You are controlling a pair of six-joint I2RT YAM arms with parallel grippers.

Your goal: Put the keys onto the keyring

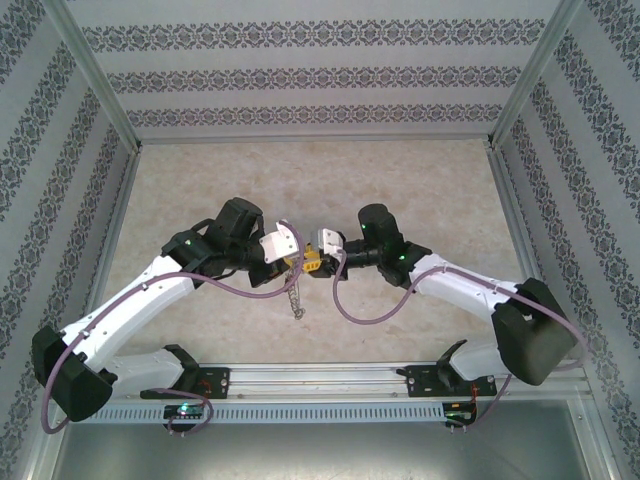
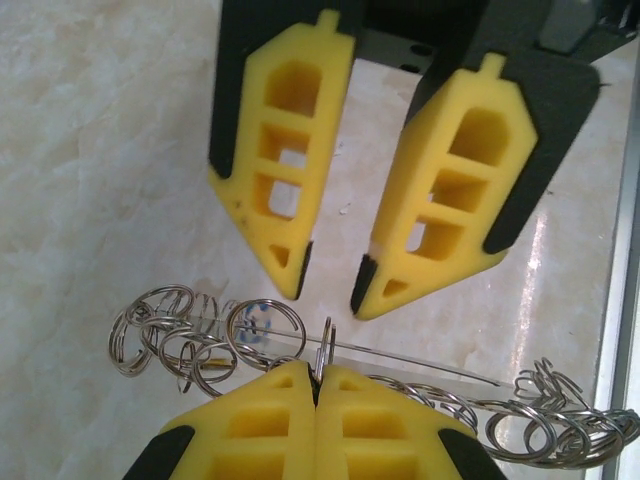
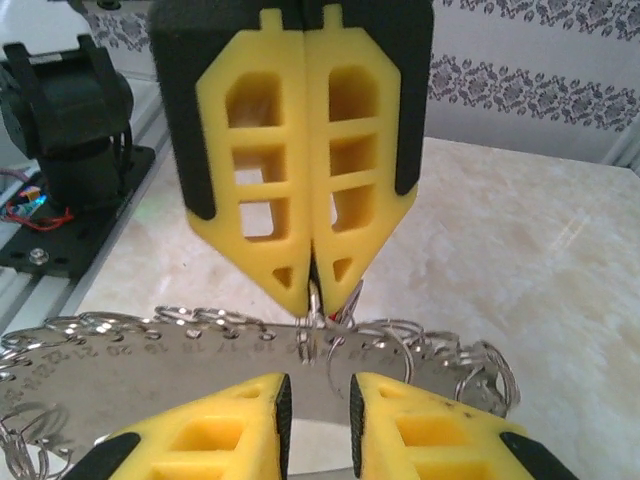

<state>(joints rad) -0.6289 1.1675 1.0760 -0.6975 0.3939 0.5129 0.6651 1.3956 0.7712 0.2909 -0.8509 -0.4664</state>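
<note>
Two arms (image 1: 150,290): they meet nose to nose over the middle of the table (image 1: 400,180), so you have both tools on the job.
Keyring (image 3: 180,372): a flat numbered metal strip hung with many split rings (image 2: 150,335), held up off the table between the two grippers.
Long axis: the strip runs crosswise to both sets of fingers. From above, a loose end of it trails toward the arm bases.
Left gripper (image 2: 318,378): clamped tight on one ring at the strip's edge, which stands edge-on toward the right fingers.
Right gripper (image 3: 320,405): jaws a narrow gap apart, gripping nothing, tips just short of the pinched ring.
Keys: you cannot make one out for sure, and none is visibly threaded.
Progress: early, by my reading. The ring is presented, and every key is left for you to fetch and thread.
</note>
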